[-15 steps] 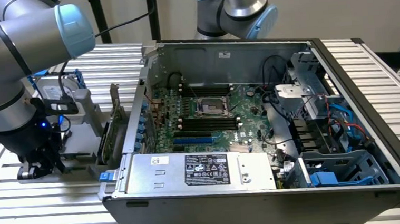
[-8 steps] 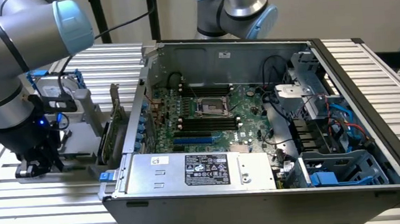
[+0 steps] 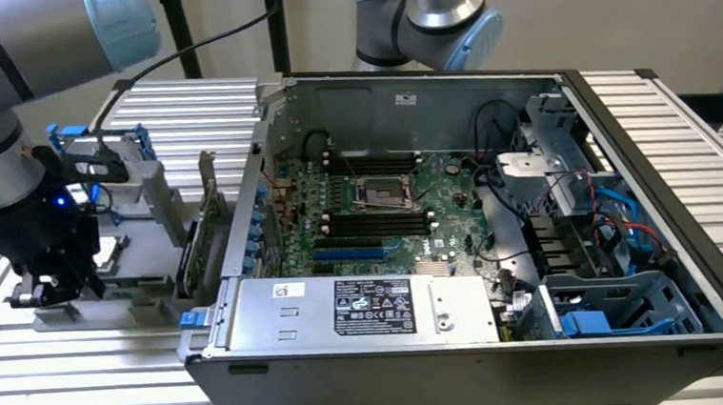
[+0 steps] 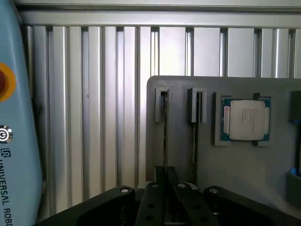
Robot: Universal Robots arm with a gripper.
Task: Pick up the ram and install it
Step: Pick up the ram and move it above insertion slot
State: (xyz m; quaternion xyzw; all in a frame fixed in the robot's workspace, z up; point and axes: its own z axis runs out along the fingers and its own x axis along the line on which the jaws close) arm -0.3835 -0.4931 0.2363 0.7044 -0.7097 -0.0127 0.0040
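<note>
The ram (image 4: pixel 165 132) is a thin stick seen edge-on, standing in a slotted holder of the grey fixture tray (image 4: pixel 235 174). My gripper (image 4: pixel 165 172) is low over that holder, its two fingers shut together on the near end of the ram. In the exterior view the gripper (image 3: pixel 55 291) sits down at the fixture tray (image 3: pixel 133 304), to the exterior view's left of the open computer case (image 3: pixel 474 347). The black memory slots (image 3: pixel 370 223) lie on the motherboard inside the case, well apart from the gripper.
A second thin stick (image 4: pixel 195 141) stands in the neighbouring holder, and a square silver processor (image 4: pixel 245 120) lies beside it. An upright card with a metal bracket (image 3: pixel 204 228) stands between tray and case. A blue teach pendant (image 4: pixel 14 155) lies on the ribbed aluminium table.
</note>
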